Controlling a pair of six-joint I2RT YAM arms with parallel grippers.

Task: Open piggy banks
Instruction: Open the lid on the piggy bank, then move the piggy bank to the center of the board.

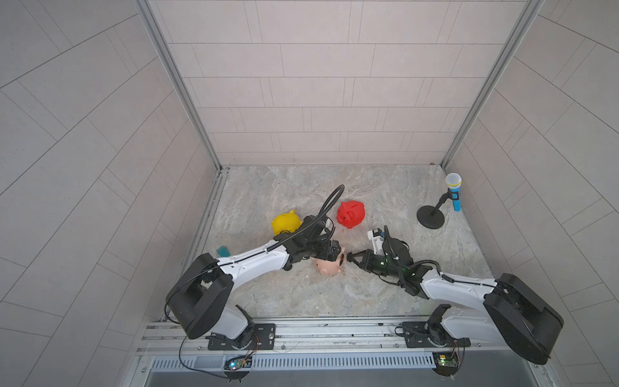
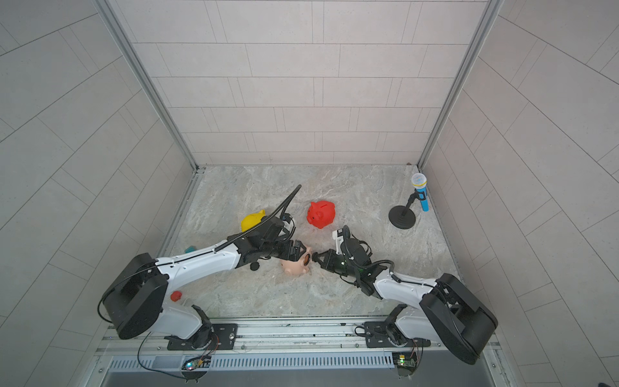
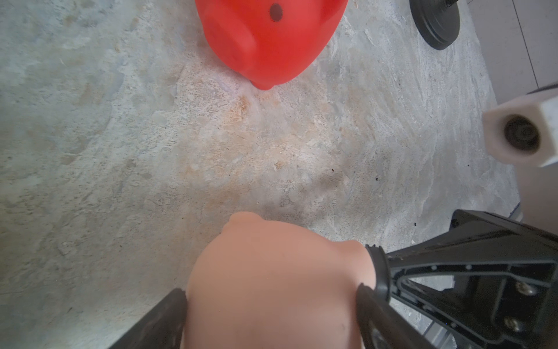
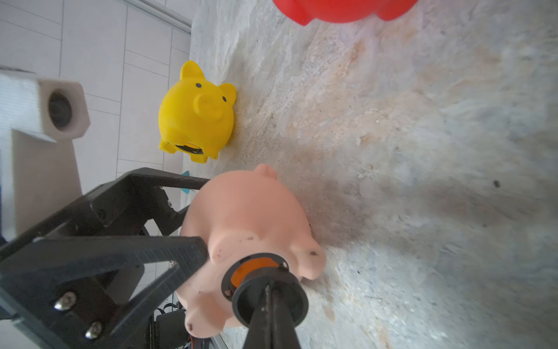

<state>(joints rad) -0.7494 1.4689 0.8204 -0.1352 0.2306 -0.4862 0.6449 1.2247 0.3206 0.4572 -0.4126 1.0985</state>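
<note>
Pink piggy bank [image 1: 330, 268] was clamped in the left gripper [image 3: 271, 317]; the right gripper [image 1: 350, 258] pinched its plug [image 4: 241, 299], orange [image 4: 250, 267] showing inside; marbled table [image 1: 368, 295].

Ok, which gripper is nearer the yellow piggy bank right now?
Left. The left gripper, clamped on the pale pink piggy bank, sits a short way from the yellow piggy bank. The right gripper, shut on the pink one's black plug, lies beyond it, farther off.

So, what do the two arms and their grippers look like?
Both the left arm and the right arm have white links with black joint housings. The left gripper and right gripper are black triangular open frames. A ribbed black cable loops over the left wrist; a white camera block sits on the right.
</note>
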